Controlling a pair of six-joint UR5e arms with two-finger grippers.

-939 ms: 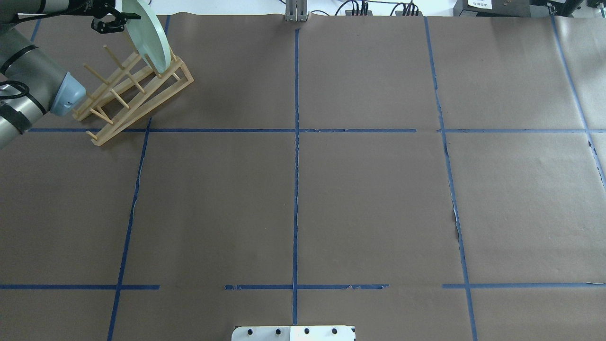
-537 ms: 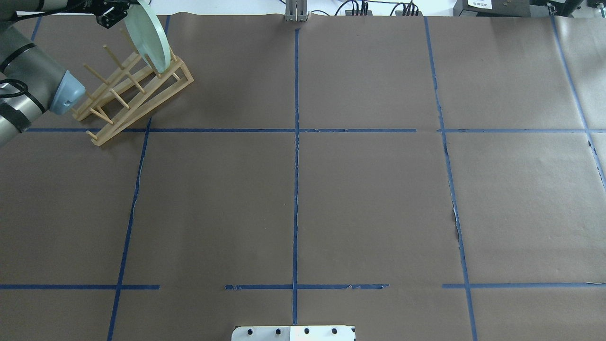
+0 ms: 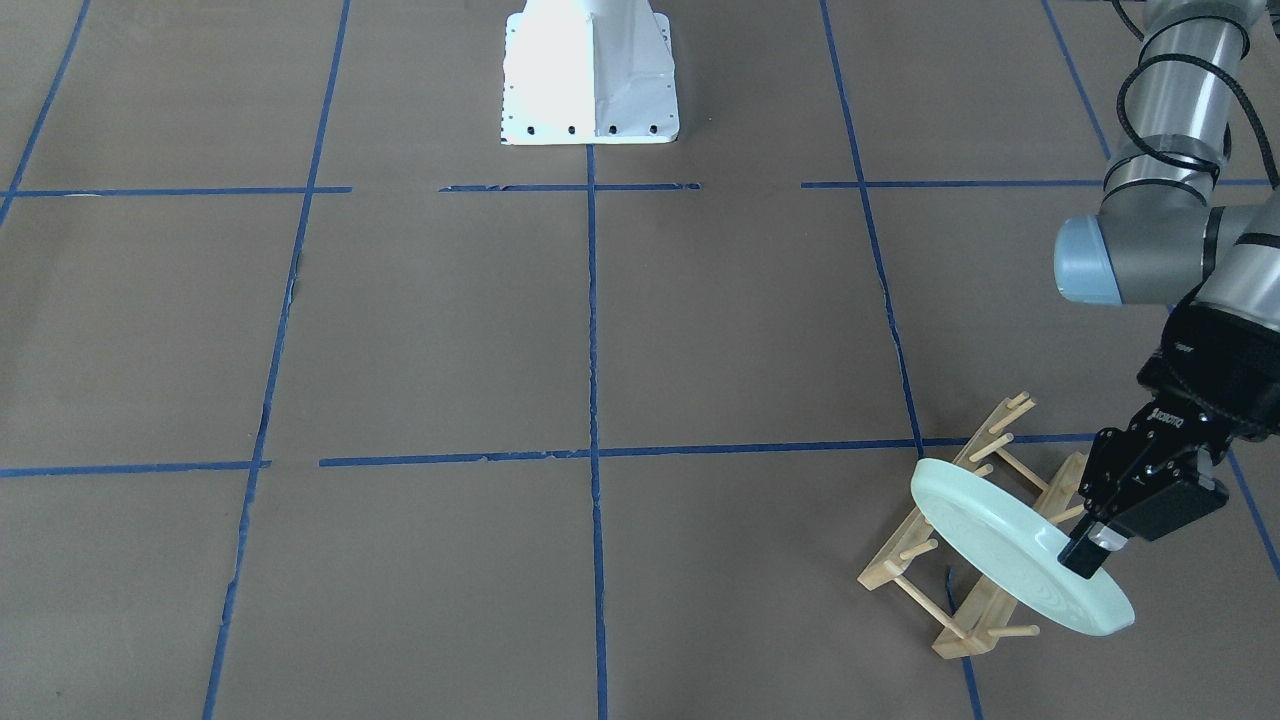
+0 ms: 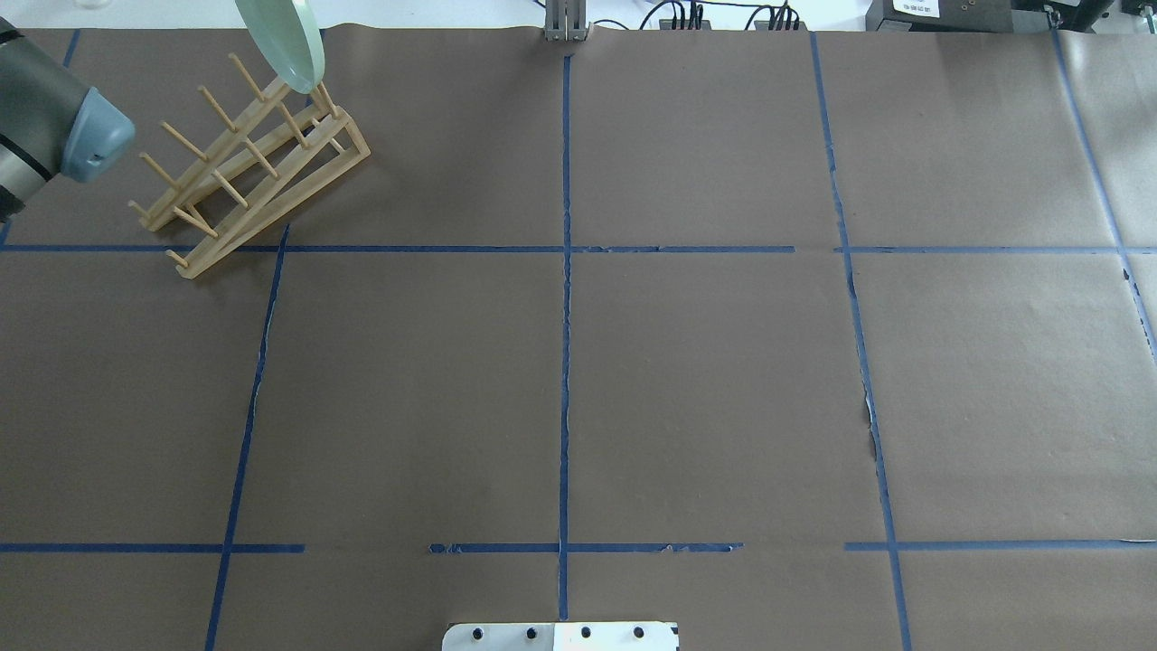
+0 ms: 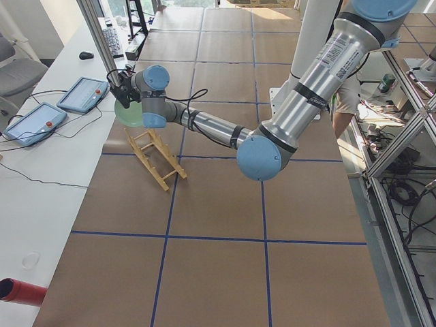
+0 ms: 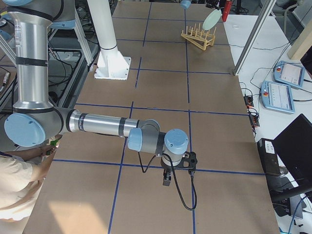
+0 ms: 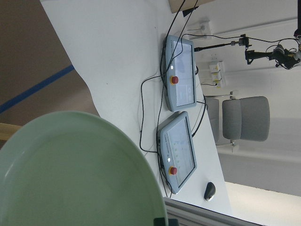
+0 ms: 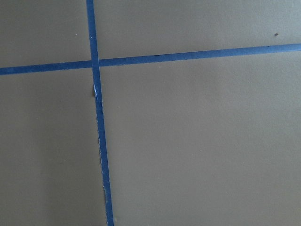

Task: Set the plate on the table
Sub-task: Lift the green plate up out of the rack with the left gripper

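The pale mint-green plate is held tilted on edge over the far end of the wooden peg rack. My left gripper is shut on its rim. In the overhead view the plate is cut by the top edge, its lower edge just above the rack, and the gripper is out of frame. In the left wrist view the plate fills the lower left. My right gripper hangs low over the brown taped table; I cannot tell whether it is open.
The white robot base is at the near middle edge. A white bench with two tablet pendants and cables runs beyond the table's far edge, close behind the rack. The left arm's elbow hangs over the left edge.
The left gripper has risen with the plate and left the overhead view at the top. The plate's lower edge has come up out of the rack's pegs. The elbow moved up and left.
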